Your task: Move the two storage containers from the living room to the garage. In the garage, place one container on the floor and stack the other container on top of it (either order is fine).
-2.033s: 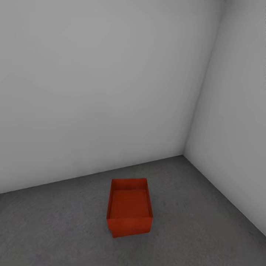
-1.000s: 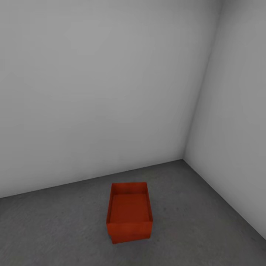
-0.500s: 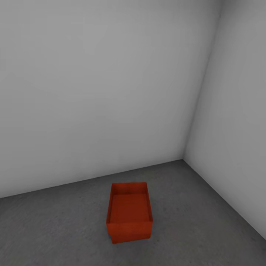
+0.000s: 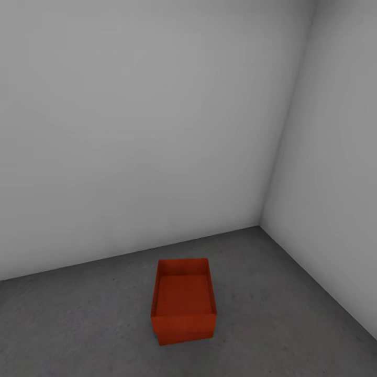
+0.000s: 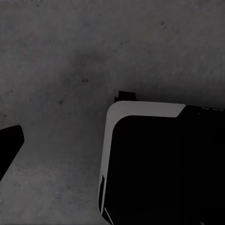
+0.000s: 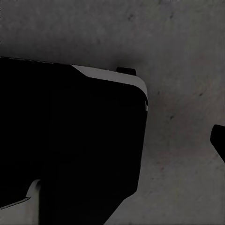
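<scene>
Orange-red storage containers [image 4: 183, 301] sit in the head view on the dark grey concrete floor [image 4: 78, 324] of the garage, near the corner where the two grey-white walls [image 4: 131, 131] meet. Looks like a stack: a second lower edge pokes out at the near-left bottom corner, slightly offset from the bin above. Can't fully confirm two bins from this angle; top one is open and empty, upright, apart from both walls.

Left wrist view: mottled concrete below, plus a black body with a pale rounded edge [image 5: 154, 159], likely the robot's own base. A dark tip shows at the frame edge [image 5: 9, 140], probably one finger of the left hand. Can't tell if that hand is released or clenched; nothing visibly held.

Right wrist view: same picture mirrored. Black body with pale edge [image 6: 75, 140], concrete, a dark tip at the edge [image 6: 219, 140]. Right hand state: can't tell either; nothing seen in it.

Judgement: task reads as done or nearly so, with both arms well clear of the bins.

Risks from here:
- Offset stack. If the upper bin sits skewed on the lower rim, a bump could slide it off.
- Base motion. Driving or turning close to the bins could clip them, since the arms hang low by the base.
- Any re-grasp to straighten could drag the lower bin too.
</scene>
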{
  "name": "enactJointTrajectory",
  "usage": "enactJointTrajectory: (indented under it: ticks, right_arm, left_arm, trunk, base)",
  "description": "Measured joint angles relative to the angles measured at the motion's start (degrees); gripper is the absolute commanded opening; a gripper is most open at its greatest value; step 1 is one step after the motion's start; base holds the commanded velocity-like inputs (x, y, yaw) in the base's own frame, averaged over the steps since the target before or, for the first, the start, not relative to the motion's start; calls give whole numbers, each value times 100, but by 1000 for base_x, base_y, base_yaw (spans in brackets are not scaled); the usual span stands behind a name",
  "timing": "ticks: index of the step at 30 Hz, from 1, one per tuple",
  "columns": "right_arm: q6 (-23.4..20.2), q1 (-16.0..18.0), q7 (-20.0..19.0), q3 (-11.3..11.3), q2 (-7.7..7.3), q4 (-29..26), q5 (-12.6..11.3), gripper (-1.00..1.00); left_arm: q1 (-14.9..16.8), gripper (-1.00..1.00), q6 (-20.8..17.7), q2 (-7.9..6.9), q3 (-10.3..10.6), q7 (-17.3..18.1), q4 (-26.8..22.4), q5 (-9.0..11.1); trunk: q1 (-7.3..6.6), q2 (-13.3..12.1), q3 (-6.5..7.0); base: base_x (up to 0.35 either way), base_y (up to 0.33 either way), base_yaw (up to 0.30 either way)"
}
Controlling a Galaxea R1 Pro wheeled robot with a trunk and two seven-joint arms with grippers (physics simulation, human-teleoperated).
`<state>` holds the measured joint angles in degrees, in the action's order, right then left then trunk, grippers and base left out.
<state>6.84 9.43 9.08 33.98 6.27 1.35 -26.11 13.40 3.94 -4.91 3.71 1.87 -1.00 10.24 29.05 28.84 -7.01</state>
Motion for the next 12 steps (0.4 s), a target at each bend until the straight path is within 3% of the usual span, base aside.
enactJointTrajectory:
  ticks: [12]
  right_arm:
    - [0,0,1,2,-8,0,10,100]
  left_arm:
    - [0,100,0,0,2,3,5,17]
  trunk:
    - [0,0,0]
  base:
    - [0,0,0]
